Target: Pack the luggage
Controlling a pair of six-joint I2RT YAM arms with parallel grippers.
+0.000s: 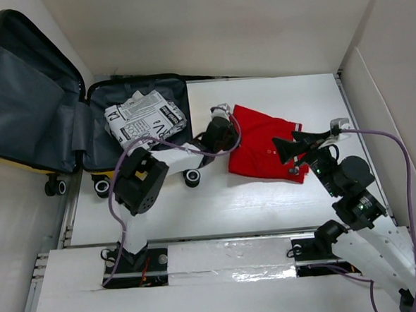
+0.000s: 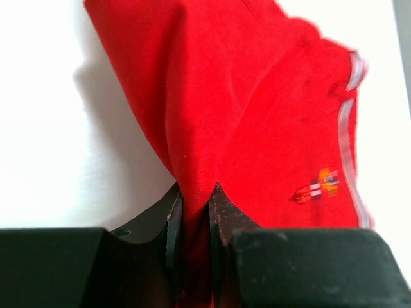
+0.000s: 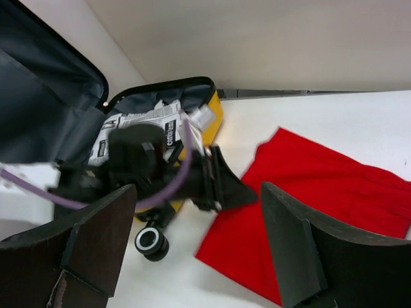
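Note:
The yellow luggage lies open at the far left, its lid raised and grey lining showing. A folded black-and-white newsprint garment lies in its base. A red shirt lies on the white table to the right of the case. My left gripper is shut on the shirt's left edge. In the left wrist view the red cloth is pinched between the jaws of the left gripper. My right gripper is open and empty above the shirt's right part; in its own view the right gripper has its jaws wide apart.
White walls enclose the table at the back and right. The case's black wheels stand by the left arm's forearm. In the right wrist view the left arm, the luggage and the shirt show.

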